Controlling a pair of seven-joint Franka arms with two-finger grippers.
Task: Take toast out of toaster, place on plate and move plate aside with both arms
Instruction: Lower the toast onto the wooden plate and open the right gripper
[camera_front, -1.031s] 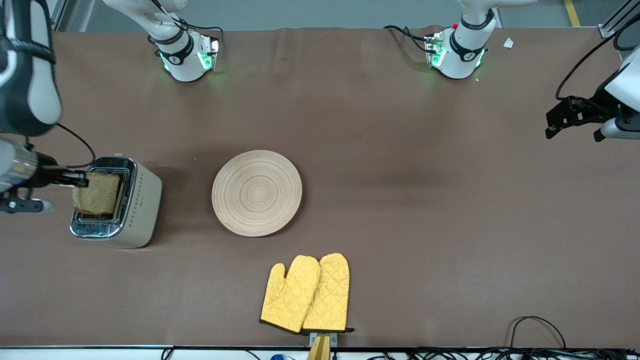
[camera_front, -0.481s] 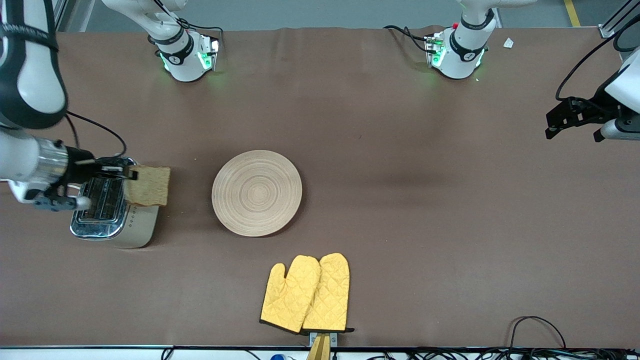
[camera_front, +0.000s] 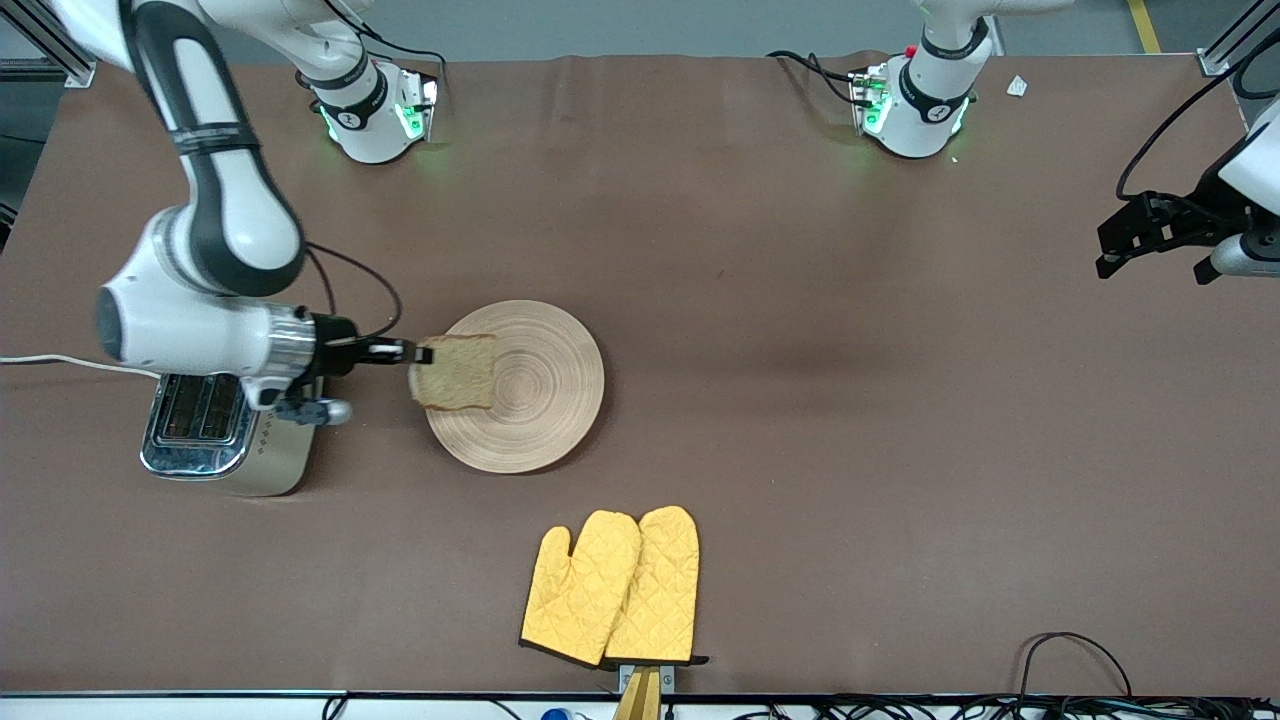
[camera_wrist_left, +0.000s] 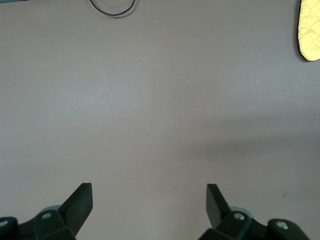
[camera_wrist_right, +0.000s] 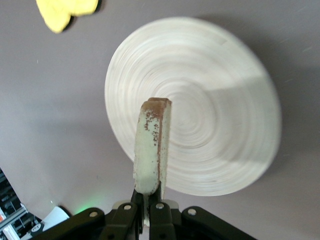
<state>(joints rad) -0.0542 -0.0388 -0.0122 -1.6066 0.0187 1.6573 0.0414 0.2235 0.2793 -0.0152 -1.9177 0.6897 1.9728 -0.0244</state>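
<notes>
Closest to where I stand, a pair of yellow quilted oven mitts (camera_front: 612, 588) lies flat on the brown surface (camera_front: 800, 450), untouched. A little farther in sits the round, light wooden plate with ring grain (camera_front: 540, 420), and over its edge toward the right arm's end hangs the squarish slice of speckled brown toast (camera_front: 455, 371), pinched by one crust edge in the right claw (camera_front: 420, 352), whose fingers are clamped tight on it. In the right wrist view the toast (camera_wrist_right: 151, 145) stands edge-on above the plate (camera_wrist_right: 220, 115), so it looks to me held on its side and not yet lying down. Beside the plate, toward the right arm's end, stands the boxy cream-and-chrome toaster (camera_front: 225, 440), both slots empty as far as I can see, its white cord (camera_front: 60, 362) trailing off the surface. Toward the other end the left claw (camera_front: 1150, 238) waits in the air, its fingers (camera_wrist_left: 80, 202) spread wide over bare cloth with nothing between them. The lifting-out seems done and the placing is in hand. Next, I'd judge, the right arm needs to carry the slice nearer the plate's middle, lower it, tip it flat and let go; then both arms must come to the plate's rim to shift it aside.
</notes>
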